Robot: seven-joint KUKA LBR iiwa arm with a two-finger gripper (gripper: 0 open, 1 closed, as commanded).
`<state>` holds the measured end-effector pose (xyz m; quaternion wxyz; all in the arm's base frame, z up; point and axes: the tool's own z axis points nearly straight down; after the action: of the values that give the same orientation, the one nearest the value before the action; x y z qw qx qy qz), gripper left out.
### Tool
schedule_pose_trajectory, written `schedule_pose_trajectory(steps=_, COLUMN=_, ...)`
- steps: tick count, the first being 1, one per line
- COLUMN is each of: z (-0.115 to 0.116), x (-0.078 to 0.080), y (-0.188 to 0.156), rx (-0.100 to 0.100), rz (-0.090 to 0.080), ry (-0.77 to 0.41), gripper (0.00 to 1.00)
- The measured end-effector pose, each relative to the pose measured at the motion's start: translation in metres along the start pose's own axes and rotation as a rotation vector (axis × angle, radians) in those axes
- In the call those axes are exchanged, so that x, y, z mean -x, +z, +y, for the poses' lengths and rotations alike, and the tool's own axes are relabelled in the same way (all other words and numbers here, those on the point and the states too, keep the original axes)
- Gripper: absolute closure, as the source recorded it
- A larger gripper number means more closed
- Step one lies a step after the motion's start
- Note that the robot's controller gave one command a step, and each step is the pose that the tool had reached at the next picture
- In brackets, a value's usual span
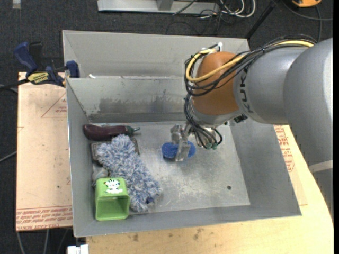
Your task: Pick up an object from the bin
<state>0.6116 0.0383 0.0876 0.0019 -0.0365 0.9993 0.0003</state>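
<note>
The end effector (181,146) is pictured against a small blue object (169,151) at the middle of the bin (222,194); its grip cannot be told. A fluffy blue-white cloth (127,168), green cup (111,204) and toy eggplant (105,131) are seen well left.

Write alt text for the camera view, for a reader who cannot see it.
A robot arm's gripper is down at a small blue thing in the middle of a grey bin. At its left lie a fluffy blue-and-white cloth, a green cup and a dark purple aubergine.
</note>
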Motion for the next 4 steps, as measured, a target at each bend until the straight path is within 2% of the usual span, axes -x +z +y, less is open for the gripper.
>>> schedule_pose_trajectory(steps=2, z=0.000, x=0.000, y=-0.013, rx=0.000, rz=0.000, ry=0.000, gripper=1.00)
schedule_pose_trajectory(steps=3, z=0.000, x=-0.001, y=-0.024, rx=0.000, rz=0.008, ry=0.000, gripper=1.00)
schedule_pose_trajectory(steps=4, z=0.000, x=-0.001, y=-0.045, rx=0.000, rz=0.006, ry=0.000, gripper=1.00)
